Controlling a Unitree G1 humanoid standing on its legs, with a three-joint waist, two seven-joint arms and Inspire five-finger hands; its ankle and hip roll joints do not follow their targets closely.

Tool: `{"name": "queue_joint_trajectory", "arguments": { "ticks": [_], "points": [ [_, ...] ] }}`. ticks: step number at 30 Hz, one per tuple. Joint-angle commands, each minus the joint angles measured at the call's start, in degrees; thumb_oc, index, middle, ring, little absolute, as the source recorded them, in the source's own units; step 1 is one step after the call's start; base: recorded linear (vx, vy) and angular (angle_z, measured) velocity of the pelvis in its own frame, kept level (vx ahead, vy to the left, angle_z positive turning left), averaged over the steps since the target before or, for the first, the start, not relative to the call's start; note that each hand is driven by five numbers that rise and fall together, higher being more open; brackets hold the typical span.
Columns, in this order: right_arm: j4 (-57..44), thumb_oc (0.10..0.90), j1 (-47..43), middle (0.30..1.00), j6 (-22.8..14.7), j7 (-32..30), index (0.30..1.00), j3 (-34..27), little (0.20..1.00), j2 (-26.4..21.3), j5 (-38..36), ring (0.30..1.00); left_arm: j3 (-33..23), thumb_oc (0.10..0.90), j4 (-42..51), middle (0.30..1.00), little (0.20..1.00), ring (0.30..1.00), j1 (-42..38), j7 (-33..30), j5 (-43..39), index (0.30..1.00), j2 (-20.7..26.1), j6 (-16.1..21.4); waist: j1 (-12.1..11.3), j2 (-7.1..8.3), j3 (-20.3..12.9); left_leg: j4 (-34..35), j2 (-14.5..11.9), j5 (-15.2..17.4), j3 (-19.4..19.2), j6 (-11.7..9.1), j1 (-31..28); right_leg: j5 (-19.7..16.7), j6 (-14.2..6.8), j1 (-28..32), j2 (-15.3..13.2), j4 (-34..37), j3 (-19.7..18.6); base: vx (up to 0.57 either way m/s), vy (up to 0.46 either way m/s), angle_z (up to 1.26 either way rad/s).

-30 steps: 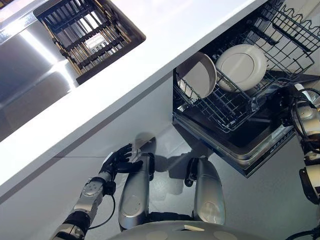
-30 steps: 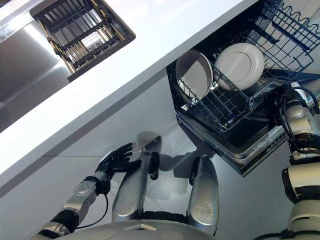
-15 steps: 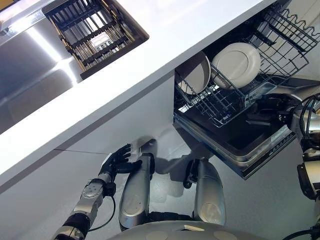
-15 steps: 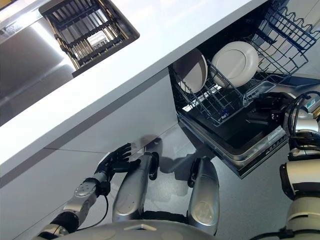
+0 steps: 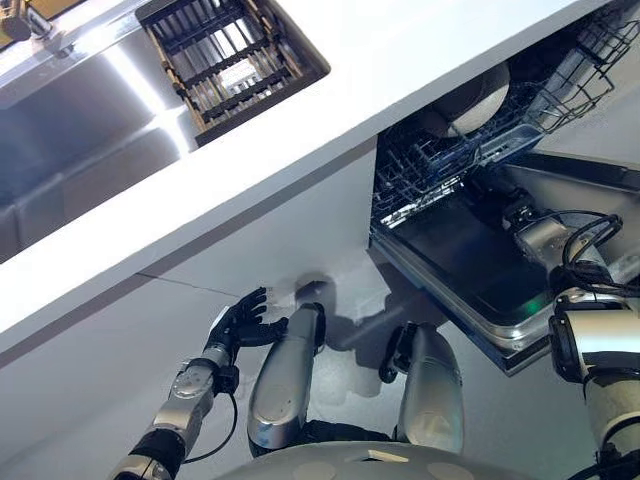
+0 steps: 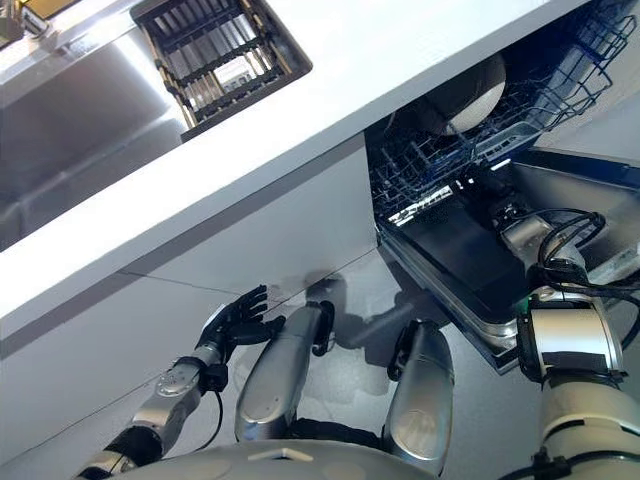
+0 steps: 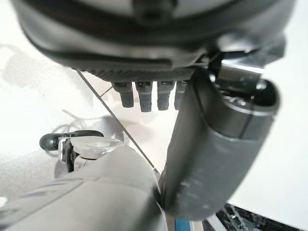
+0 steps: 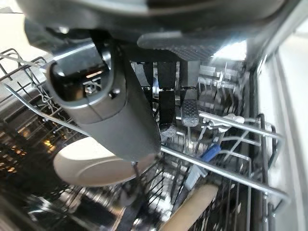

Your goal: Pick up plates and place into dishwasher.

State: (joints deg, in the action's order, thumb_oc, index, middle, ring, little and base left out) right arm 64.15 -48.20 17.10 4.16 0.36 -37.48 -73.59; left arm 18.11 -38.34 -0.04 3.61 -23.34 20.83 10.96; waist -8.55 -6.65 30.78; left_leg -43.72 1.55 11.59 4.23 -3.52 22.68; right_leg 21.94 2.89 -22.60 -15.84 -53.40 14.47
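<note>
Your right hand (image 8: 144, 77) is at the dishwasher rack (image 8: 226, 144), fingers (image 8: 188, 113) straight and holding nothing, tips against the front wire; a white plate (image 5: 480, 98) stands in the rack under the worktop (image 5: 400, 60). Your left hand (image 5: 238, 322) hangs low by the cabinet front, fingers loosely spread, empty. Risk: fingers snagging in the wires as you move, jolting the plate; no legible writing.

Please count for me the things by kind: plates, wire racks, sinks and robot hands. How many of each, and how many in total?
Plates: 1 plate in clear sight, in the dishwasher rack
Wire racks: 2, the dishwasher rack and the sink rack
Sinks: 1 sink
Hands: 2, left hand and right hand
Total: 6
</note>
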Motion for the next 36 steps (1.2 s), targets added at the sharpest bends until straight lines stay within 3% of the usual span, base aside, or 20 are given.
{"name": "queue_joint_trajectory", "arguments": {
  "ticks": [1, 8, 15, 20, 23, 25, 26, 27, 30, 34, 36],
  "points": [
    [-6.7, 0.100, -12.5, 0.300, -3.2, 5.7, 0.300, -3.1, 0.200, 2.6, -10.6, 0.300, 1.6, 0.800, 5.1, 0.900, 0.900, 0.900, 6.5, -1.9, -1.3, 0.900, 3.8, -1.1, -4.2, -1.00, -3.2, -5.1, 2.3, 5.9, -3.7, 6.3, -0.1, -2.2, 0.4, 3.9, 1.3, -0.9, 0.4, 0.00, 0.028, 0.15],
    [-11.4, 0.100, -14.7, 0.300, -11.7, 8.8, 0.300, -2.9, 0.200, 3.9, -19.6, 0.300, 1.6, 0.800, 5.7, 0.900, 0.900, 0.900, 7.2, -1.4, -1.5, 0.900, 5.2, -1.4, -5.1, -1.07, -3.4, -5.2, 3.0, 6.0, -3.5, 6.4, 0.8, -2.3, -0.1, 3.0, 0.4, -1.3, 1.3, -0.02, 0.000, 0.13],
    [-11.4, 0.100, -15.5, 0.300, -16.0, 7.2, 0.300, -3.1, 0.200, 1.8, -15.6, 0.300, 1.8, 0.800, 5.9, 0.900, 0.900, 0.900, 7.5, -0.6, -1.1, 0.900, 5.5, 0.0, -5.0, -0.87, -3.6, -5.4, 3.1, 6.4, -3.5, 6.9, 1.3, -2.6, -0.4, 2.3, 0.4, -1.0, 0.9, -0.03, 0.015, 0.04],
    [-10.0, 0.100, -15.1, 0.300, -18.9, 6.2, 0.300, -2.4, 0.200, 0.4, -6.4, 0.300, 2.1, 0.800, 6.6, 0.900, 0.900, 0.900, 6.8, -0.7, -0.8, 0.900, 5.6, -0.4, -4.7, -0.51, -3.4, -5.6, 2.8, 6.7, -3.6, 7.0, 1.6, -2.9, -0.3, 2.2, 0.6, -0.4, 0.6, -0.03, 0.003, -0.02],
    [-9.2, 0.100, -14.3, 0.300, -22.2, 4.5, 0.300, -0.8, 0.200, -1.0, 5.6, 0.300, 1.9, 0.800, 6.1, 0.900, 0.900, 0.900, 6.2, -0.8, -0.7, 0.900, 5.6, -0.4, -4.1, -0.09, -3.4, -5.4, 2.5, 6.7, -4.0, 7.1, 1.6, -3.2, -0.3, 1.9, 0.8, -0.1, 0.3, -0.04, 0.013, -0.02],
    [-8.7, 0.100, -13.8, 0.300, -26.5, 0.4, 0.300, 1.3, 0.200, -2.6, 18.6, 0.300, 1.5, 0.800, 5.9, 0.900, 0.900, 0.900, 6.0, -0.5, -0.3, 0.900, 5.5, -0.4, -3.8, 0.17, -3.4, -5.4, 2.3, 6.7, -4.2, 7.2, 1.7, -3.4, -0.3, 1.7, 0.9, 0.0, 0.0, -0.04, 0.024, -0.04],
    [-8.4, 0.589, -13.8, 0.719, -28.0, -3.7, 0.719, 3.3, 0.689, -4.1, 27.0, 0.719, 1.4, 0.800, 5.4, 0.900, 0.900, 0.900, 5.8, -0.7, -0.5, 0.900, 5.3, 0.0, -3.4, 0.41, -3.3, -5.5, 2.1, 6.7, -4.3, 7.3, 1.7, -3.5, -0.2, 1.4, 1.0, 0.1, -0.2, -0.05, 0.034, -0.04],
    [-8.4, 0.800, -13.8, 0.900, -28.9, -5.5, 0.900, 4.7, 0.900, -4.9, 30.4, 0.900, 1.3, 0.800, 5.1, 0.900, 0.900, 0.900, 5.7, -0.8, -0.5, 0.900, 5.0, 0.3, -3.2, 0.53, -3.2, -5.5, 1.9, 6.7, -4.4, 7.4, 1.8, -3.6, -0.1, 1.4, 1.1, 0.3, -0.4, -0.05, 0.042, -0.06],
    [-8.8, 0.800, -13.4, 0.900, -28.9, -4.2, 0.900, 6.4, 0.900, -6.7, 29.4, 0.900, 1.0, 0.800, 3.7, 0.900, 0.900, 0.900, 5.5, -0.9, -0.4, 0.900, 4.3, 1.6, -2.6, 0.96, -3.0, -5.5, 1.5, 6.9, -4.8, 7.7, 1.8, -3.6, 0.1, 1.3, 1.3, 0.6, -0.7, -0.03, 0.035, -0.12],
    [-10.4, 0.800, -10.2, 0.900, -28.6, 1.6, 0.900, 5.5, 0.900, -5.9, 20.8, 0.900, 0.9, 0.800, 2.1, 0.900, 0.900, 0.900, 5.0, -1.2, -0.1, 0.900, 3.3, 2.7, -1.9, 1.41, -2.8, -5.8, 1.2, 7.2, -5.3, 7.9, 1.9, -3.5, 0.1, 1.1, 1.4, 0.6, -1.2, -0.02, 0.023, -0.14],
    [-10.9, 0.800, -7.5, 0.900, -28.0, 7.5, 0.900, 3.8, 0.900, -4.9, 17.1, 0.900, 0.9, 0.800, 1.9, 0.900, 0.900, 0.900, 4.7, -0.9, 0.0, 0.900, 3.5, 2.7, -1.6, 1.52, -2.7, -6.2, 1.2, 7.5, -5.5, 8.0, 2.0, -3.4, 0.1, 0.7, 1.3, 0.2, -1.2, -0.01, 0.008, -0.16]
  ]
}}
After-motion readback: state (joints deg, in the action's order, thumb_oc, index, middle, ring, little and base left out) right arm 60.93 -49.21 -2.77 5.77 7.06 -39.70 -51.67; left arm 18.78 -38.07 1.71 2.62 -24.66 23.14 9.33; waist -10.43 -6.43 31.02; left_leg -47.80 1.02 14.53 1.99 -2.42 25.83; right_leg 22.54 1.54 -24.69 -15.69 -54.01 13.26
